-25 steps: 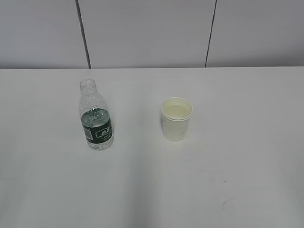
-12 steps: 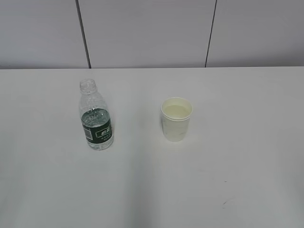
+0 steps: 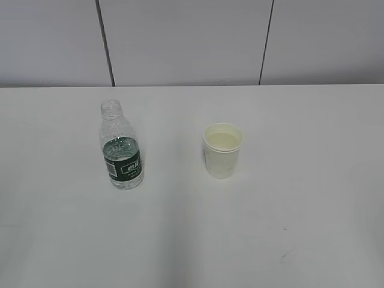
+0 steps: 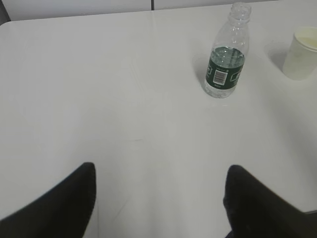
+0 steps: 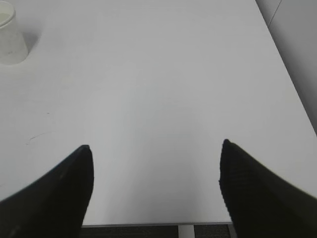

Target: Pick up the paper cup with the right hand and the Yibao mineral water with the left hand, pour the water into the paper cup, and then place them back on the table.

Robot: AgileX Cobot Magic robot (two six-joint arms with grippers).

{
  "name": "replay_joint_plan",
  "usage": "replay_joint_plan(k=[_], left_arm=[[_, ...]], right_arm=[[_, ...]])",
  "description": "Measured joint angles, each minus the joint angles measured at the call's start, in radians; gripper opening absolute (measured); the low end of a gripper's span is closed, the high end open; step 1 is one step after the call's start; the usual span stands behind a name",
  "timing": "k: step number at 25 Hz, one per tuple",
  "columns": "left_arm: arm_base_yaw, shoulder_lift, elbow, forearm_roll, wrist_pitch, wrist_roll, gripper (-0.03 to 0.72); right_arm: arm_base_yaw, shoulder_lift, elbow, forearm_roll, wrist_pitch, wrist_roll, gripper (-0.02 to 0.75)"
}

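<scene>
Both sets of fingers are spread wide and empty, the left hand (image 4: 158,198) and the right hand (image 5: 154,191) well back from the bottle (image 3: 122,147). Right of the bottle, apart, stands the paper cup (image 3: 223,150) on the smooth white tabletop (image 3: 192,240). Squeezing the thin ribbed plastic or soft tapered paper could likely spill water.

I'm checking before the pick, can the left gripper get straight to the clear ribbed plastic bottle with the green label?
Probably yes. The left gripper is open and holds nothing, and only bare white table lies between it and the bottle. The cream paper cup stands apart to the bottle's right, off that path.
</scene>
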Motion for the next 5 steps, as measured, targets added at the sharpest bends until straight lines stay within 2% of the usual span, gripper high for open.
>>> replay_joint_plan(k=[5], left_arm=[[0.0, 0.0, 0.0, -0.001, 0.0, 0.0, 0.499]], right_arm=[[0.0, 0.0, 0.0, -0.002, 0.0, 0.0, 0.587]])
